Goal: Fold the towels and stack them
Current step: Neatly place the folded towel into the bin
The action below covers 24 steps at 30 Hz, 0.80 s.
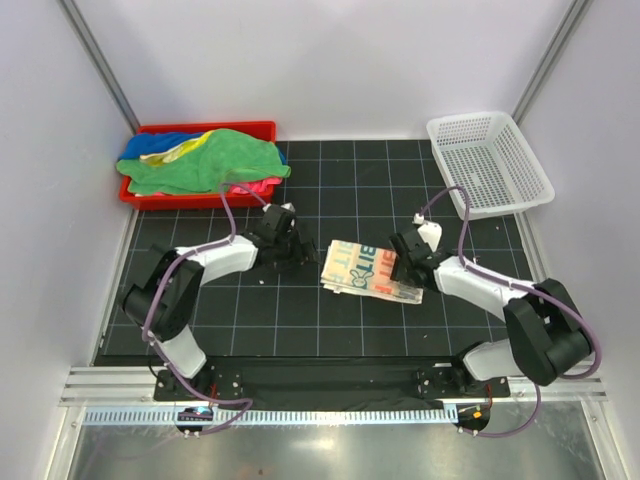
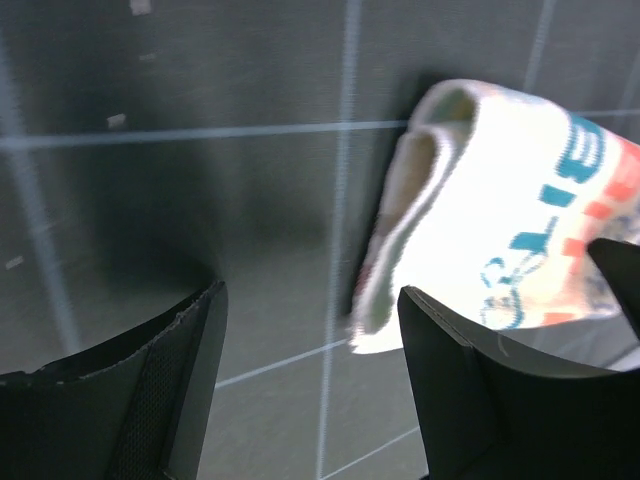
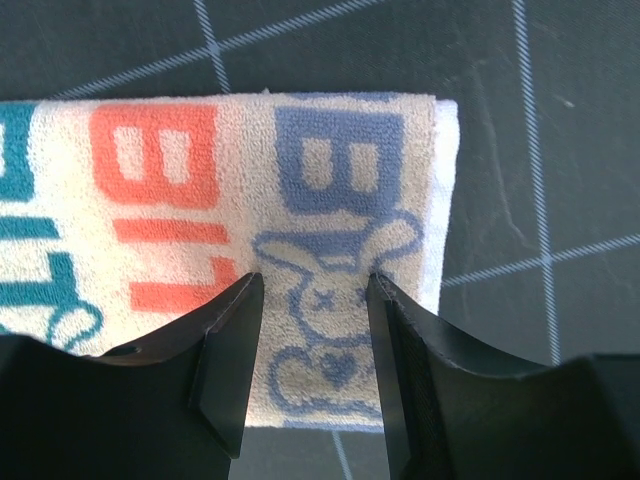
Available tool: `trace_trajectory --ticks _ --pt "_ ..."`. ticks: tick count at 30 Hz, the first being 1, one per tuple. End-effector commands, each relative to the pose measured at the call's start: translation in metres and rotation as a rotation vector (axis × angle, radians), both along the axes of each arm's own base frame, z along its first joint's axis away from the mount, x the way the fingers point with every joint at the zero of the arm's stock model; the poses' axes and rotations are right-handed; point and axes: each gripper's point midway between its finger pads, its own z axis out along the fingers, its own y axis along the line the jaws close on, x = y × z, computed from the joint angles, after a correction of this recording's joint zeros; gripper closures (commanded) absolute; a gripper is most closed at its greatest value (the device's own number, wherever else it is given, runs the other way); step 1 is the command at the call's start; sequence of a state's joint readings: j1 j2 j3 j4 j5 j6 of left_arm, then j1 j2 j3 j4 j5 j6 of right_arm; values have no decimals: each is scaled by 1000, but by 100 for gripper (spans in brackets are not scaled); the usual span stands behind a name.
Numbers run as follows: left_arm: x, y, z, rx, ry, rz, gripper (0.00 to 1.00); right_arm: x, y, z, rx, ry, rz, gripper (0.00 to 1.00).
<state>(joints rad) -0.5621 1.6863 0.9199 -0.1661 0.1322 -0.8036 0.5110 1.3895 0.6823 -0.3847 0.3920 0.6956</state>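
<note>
As folded towel (image 1: 368, 270) lies flat, right jaws over it — left jaws beside.

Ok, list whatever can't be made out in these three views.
- Top view: the green towel covers the heap in the red tray, so how many towels lie beneath it is hidden.
- Left wrist view: the printed towel is blurred, glared out and cut off by the right edge. Its lettering is unreadable.
- Right wrist view: the right gripper hides the printed towel's near edge. Whether its fingers touch the cloth cannot be told.
</note>
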Motion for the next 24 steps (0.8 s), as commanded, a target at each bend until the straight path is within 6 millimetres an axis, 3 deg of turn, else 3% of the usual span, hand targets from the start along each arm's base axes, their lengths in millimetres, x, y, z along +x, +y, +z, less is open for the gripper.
trace_trajectory --ticks 1,6,11,17,20,23,24 --pt "6 -32 12 -144 -17 -94 28 -4 -13 11 -20 -30 -41 46" --pt "11 -51 13 -199 -5 -153 28 -12 -30 14 0 -35 -92 46" --pt "12 -65 3 -205 22 -182 28 -15 -39 31 8 -68 -119 45" --pt "7 -72 -15 -169 55 -171 33 -7 -29 62 72 -121 -105 44" --pt "3 -82 -20 -163 66 -197 37 -1 -11 67 150 -130 -84 44" --pt "-2 -101 -19 -154 62 -254 40 6 -10 74 131 -144 -102 44" --pt "-3 -104 -27 -130 70 -258 41 7 -11 75 126 -142 -104 43"
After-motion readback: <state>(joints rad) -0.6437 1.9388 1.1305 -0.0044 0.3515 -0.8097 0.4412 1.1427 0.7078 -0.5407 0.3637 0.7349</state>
